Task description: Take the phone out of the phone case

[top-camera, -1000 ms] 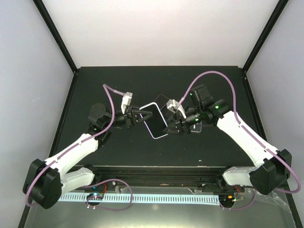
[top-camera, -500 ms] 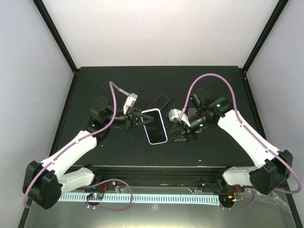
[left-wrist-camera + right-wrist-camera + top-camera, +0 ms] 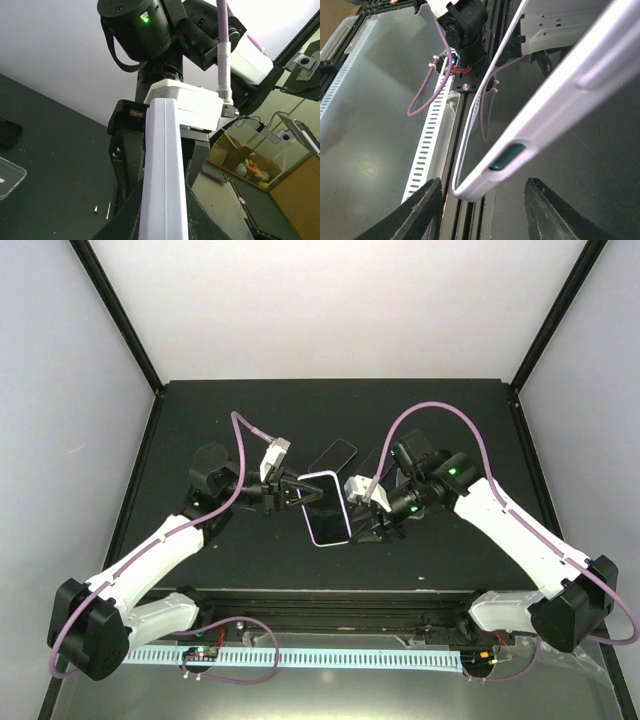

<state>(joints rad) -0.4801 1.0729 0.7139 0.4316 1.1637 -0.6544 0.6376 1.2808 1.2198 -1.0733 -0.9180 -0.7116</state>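
A phone in a lavender case [image 3: 327, 508] is held off the black table, screen up. My left gripper [image 3: 293, 490] is shut on its upper left edge; in the left wrist view the case's pale edge [image 3: 162, 165] runs up between the closed fingers [image 3: 125, 212]. My right gripper [image 3: 372, 518] is open at the phone's lower right edge. In the right wrist view the case's corner with a port cutout [image 3: 506, 156] lies between the spread fingers [image 3: 427, 210], not touching either.
A second dark phone [image 3: 333, 453] lies on the table behind the held one. A clear empty case [image 3: 10, 176] lies on the table at the left of the left wrist view. The slotted rail [image 3: 330, 657] runs along the near edge.
The left gripper turned the phone more upright and drew it slightly toward the near edge. The right gripper drew back from the phone, then returned to its lower right edge, still open.
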